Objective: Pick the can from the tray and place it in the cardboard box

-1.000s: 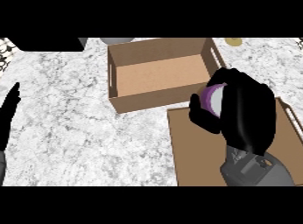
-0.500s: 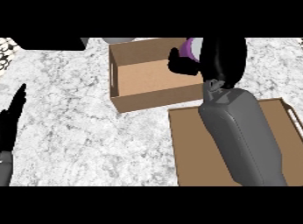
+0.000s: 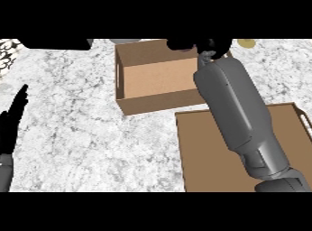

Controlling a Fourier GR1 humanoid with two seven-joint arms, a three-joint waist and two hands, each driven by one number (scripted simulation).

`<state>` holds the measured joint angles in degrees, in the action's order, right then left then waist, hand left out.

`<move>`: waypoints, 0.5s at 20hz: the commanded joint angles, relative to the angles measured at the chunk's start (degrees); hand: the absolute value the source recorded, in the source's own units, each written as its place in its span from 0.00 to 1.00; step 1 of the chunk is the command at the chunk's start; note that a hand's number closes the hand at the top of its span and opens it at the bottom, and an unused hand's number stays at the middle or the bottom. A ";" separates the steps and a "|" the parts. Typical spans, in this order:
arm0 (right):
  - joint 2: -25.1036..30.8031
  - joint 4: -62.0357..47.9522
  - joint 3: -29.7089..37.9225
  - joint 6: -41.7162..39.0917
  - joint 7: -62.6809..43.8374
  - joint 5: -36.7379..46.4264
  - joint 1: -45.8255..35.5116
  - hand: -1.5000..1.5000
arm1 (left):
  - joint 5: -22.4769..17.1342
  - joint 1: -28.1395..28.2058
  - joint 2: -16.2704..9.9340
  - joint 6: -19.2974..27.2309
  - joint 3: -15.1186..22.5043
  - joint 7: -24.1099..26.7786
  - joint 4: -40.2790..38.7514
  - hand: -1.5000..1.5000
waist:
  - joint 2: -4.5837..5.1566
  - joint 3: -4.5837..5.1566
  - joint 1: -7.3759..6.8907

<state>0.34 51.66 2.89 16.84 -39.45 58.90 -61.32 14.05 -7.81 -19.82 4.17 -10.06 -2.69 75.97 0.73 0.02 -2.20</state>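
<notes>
Overhead, the right hand (image 3: 200,44) reaches past the cardboard box (image 3: 160,77)'s far rim, grip unclear, can unseen, left hand (image 3: 4,126) resting open.

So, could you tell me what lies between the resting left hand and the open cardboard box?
In the head view, only bare speckled marble counter separates the left hand from the cardboard box.

The right hand (image 3: 200,44) is cut off by the view's upper limit above the cardboard box (image 3: 155,76), so its fingers cannot be judged. The can is not seen. Part of the tray (image 3: 205,149) is covered by the right forearm (image 3: 242,113). The left hand (image 3: 4,128) is cropped at the left edge.
</notes>
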 commanded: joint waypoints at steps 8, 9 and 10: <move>1.31 -26.71 9.93 14.02 4.40 -2.91 -7.95 0.00 | 0.47 -0.08 0.15 -0.60 0.39 1.17 -0.74 0.50 | 1.09 -0.01 -2.07; 1.05 -27.40 11.52 13.61 5.23 -4.98 -7.78 0.00 | 1.40 -1.80 1.71 0.28 2.02 -2.22 1.34 0.50 | 0.91 -0.07 -1.70; 1.68 -28.83 12.67 13.40 4.92 -5.75 -9.02 0.00 | 0.69 -1.97 1.14 0.11 0.94 -0.61 0.27 0.50 | 1.04 -0.04 -1.91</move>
<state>1.80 28.12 11.63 28.03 -35.63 56.25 -69.15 14.86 -8.97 -18.90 4.18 -8.96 -3.47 76.62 1.55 0.00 -3.84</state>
